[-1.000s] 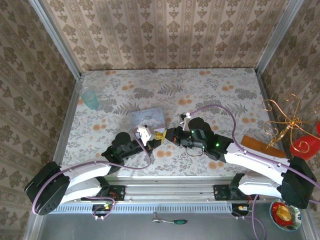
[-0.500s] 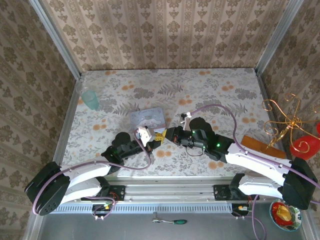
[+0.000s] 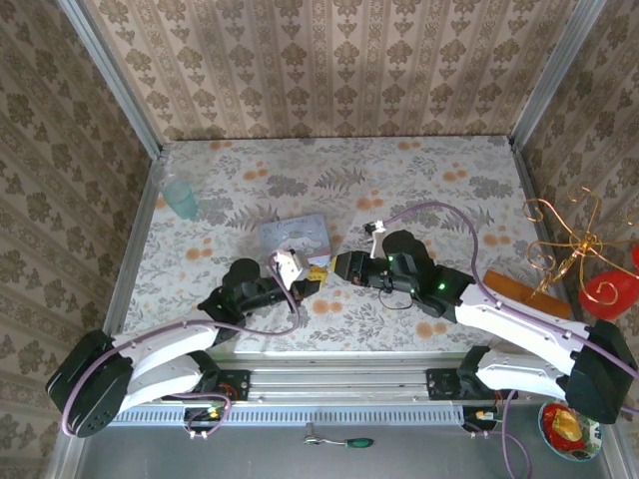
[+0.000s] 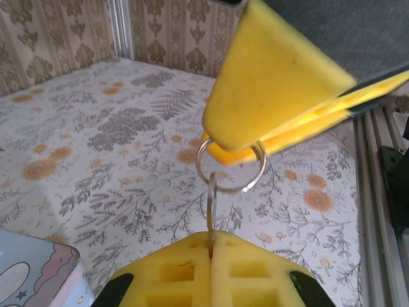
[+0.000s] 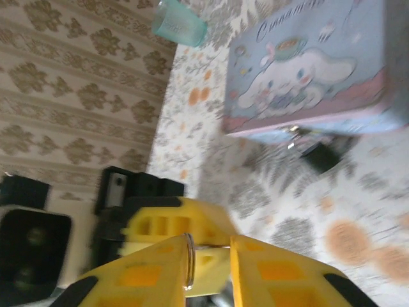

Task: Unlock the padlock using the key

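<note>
The small dark padlock (image 5: 321,155) with a silvery shackle lies on the table against the near edge of the pale blue box (image 5: 307,70), also seen from above (image 3: 296,236). My left gripper (image 4: 212,246) is shut on the key (image 4: 211,208), which stands edge-on out of its yellow pads. The key's ring (image 4: 230,167) runs into my right gripper's yellow fingers (image 4: 275,89). In the right wrist view my right gripper (image 5: 211,256) has its fingers a little apart, and the ring (image 5: 189,262) rests against one inner face. Both grippers meet just in front of the box (image 3: 318,275).
A teal cup (image 3: 181,197) stands at the far left of the table. A brown strip (image 3: 524,291), a gold wire ornament (image 3: 569,239) and a red object (image 3: 607,289) sit at the right edge. Floral table surface stretches behind the box.
The right arm has shifted slightly to the right and is still moving. The left gripper has stayed in place, still holding the key.
</note>
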`<state>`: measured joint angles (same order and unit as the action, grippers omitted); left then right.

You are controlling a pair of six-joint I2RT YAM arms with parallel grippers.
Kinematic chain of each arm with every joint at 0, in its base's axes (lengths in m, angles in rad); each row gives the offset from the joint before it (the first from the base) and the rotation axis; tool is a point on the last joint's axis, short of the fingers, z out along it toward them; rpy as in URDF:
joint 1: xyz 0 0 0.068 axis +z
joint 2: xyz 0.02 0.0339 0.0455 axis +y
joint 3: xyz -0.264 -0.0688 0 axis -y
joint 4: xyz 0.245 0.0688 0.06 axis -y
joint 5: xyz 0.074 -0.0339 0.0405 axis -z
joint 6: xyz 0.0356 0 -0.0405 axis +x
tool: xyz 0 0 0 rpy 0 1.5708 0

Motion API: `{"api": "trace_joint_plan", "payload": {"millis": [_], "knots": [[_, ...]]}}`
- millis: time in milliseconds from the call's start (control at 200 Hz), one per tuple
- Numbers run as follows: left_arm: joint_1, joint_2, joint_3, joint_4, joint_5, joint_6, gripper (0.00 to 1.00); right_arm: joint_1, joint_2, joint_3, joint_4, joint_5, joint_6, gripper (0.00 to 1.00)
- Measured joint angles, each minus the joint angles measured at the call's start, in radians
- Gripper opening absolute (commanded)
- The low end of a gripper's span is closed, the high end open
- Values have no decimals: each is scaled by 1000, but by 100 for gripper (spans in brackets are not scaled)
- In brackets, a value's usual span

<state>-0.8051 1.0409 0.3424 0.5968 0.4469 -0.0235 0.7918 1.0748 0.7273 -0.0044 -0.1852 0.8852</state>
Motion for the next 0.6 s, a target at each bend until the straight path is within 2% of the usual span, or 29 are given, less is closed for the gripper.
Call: {"api": "trace_joint_plan", "payload": {"millis": [45, 75, 130, 240, 355, 465, 600], "knots": [[1, -2, 33, -48, 10, 9, 0, -11, -28, -1, -15, 2, -103, 32], [0, -2, 59, -79, 21, 17, 0, -14, -50, -4, -20, 5, -168, 38], [-6, -1, 97, -116, 42, 29, 0, -15, -103, -23, -18, 10, -293, 42], [-29, 25, 164, -188, 86, 56, 0, -17, -208, -79, -5, 22, -547, 42], [-48, 65, 202, -264, 117, 83, 0, -17, -254, -111, -25, 16, -748, 43], [-61, 86, 219, -323, 136, 104, 0, -19, -277, -137, -42, -9, -856, 50], [-73, 91, 220, -368, 107, 111, 0, -21, -299, -179, -6, -80, -853, 53]]}}
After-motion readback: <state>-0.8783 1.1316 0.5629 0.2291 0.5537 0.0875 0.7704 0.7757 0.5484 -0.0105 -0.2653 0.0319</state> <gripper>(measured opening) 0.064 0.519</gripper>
